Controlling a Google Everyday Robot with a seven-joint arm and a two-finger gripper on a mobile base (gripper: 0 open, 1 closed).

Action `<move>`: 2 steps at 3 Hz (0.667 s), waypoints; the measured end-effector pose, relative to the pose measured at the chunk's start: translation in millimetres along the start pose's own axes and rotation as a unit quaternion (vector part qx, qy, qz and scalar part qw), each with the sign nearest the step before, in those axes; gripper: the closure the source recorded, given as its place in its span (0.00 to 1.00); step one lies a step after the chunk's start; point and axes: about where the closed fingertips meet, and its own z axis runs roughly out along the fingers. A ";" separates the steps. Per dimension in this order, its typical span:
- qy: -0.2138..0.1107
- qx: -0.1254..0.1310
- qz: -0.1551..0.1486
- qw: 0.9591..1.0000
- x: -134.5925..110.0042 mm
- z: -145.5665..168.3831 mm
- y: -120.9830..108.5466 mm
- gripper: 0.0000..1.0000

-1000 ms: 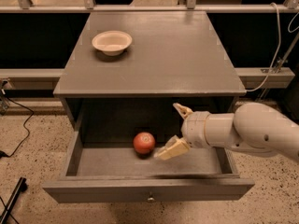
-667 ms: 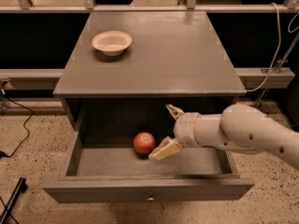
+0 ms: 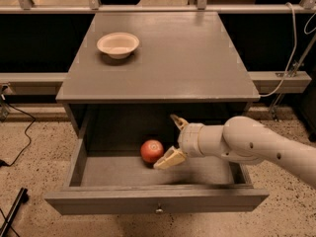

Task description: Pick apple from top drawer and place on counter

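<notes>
No text, label, brand or number seems legible anywhere. The pincer (image 3: 172, 141), spread wide, is inside the top drawer (image 3: 148, 202), just beside the apple (image 3: 151, 150).

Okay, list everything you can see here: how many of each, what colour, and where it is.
apple: one, red-orange, on the floor of the open top drawer.
bowl: one, cream-white, on the counter, back left in the picture.
counter: one, grey, top of the cabinet.
top drawer: one, grey, pulled open, small metal knob on its front.
black cable: one, on the speckled floor at left.
white cable: one, hanging at right.
arm: one, off-white, reaching in from the right.
gripper: one, tan fingers, open, inside the drawer just right of the apple.
</notes>
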 end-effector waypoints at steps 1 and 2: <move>-0.019 -0.011 0.009 1.000 4.6 9.3 4.4 0.00; -0.031 -0.028 0.015 0.999 8.5 20.2 11.7 0.00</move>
